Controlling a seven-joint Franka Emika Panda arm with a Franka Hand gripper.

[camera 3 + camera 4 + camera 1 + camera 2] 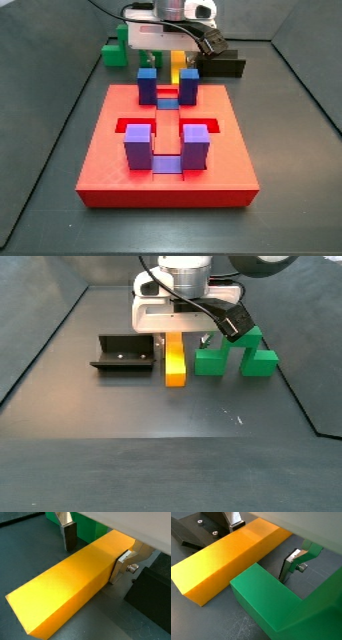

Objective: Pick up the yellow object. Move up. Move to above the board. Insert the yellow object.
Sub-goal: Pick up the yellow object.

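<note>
The yellow object (175, 361) is a long yellow-orange bar lying flat on the dark floor. It also shows in both wrist views (67, 592) (228, 559) and behind the board in a side view (175, 72). My gripper (179, 334) (174, 62) is lowered over the bar's middle, open, with one finger on each side (93, 559) (260, 549). One finger (123, 564) stands close against the bar's side; the other finger (67, 536) stands a little apart. The board (107, 170) is a red slab with blue and purple posts, in front of the bar.
A green stepped block (235, 356) (284, 607) lies close beside the bar on one side. The black fixture (123, 354) (198, 532) stands on its other side. The dark tray walls (54, 331) enclose the floor.
</note>
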